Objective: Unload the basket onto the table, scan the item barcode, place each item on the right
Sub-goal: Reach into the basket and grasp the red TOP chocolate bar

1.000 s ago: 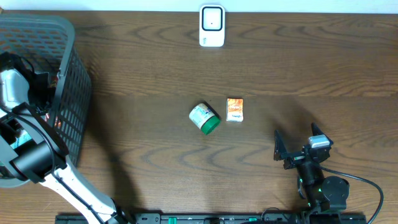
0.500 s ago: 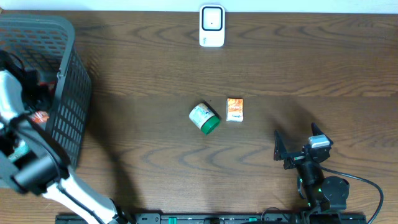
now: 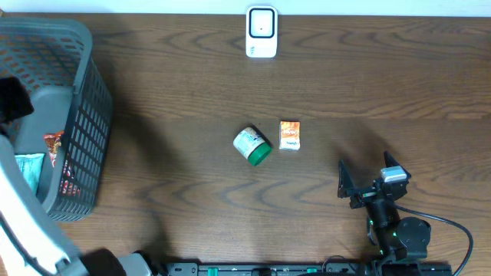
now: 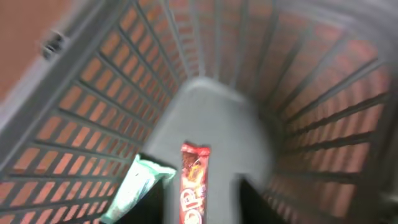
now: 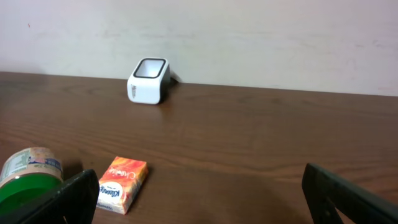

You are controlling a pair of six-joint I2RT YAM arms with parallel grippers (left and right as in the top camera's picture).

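The white barcode scanner (image 3: 261,31) stands at the table's far edge, also in the right wrist view (image 5: 148,81). A red snack bar (image 4: 194,180) and a mint-green packet (image 4: 140,186) lie on the floor of the grey basket (image 3: 84,115). My left gripper (image 4: 202,199) hovers blurred above them. Its dark fingers (image 4: 155,205) stand wider apart than the bar and hold nothing. My right gripper (image 3: 367,178) rests open near the front right, nothing between its fingers (image 5: 68,199).
A jar with a green lid (image 3: 252,146) lies mid-table, and a small orange tissue pack (image 3: 289,135) sits just right of it. The basket's mesh walls (image 4: 93,112) stand below my left gripper. My left arm (image 3: 23,222) looms large at the front left.
My left arm has lifted up and back from the basket floor, uncovering the red bar and mint packet, which stay inside. The right arm has not moved.
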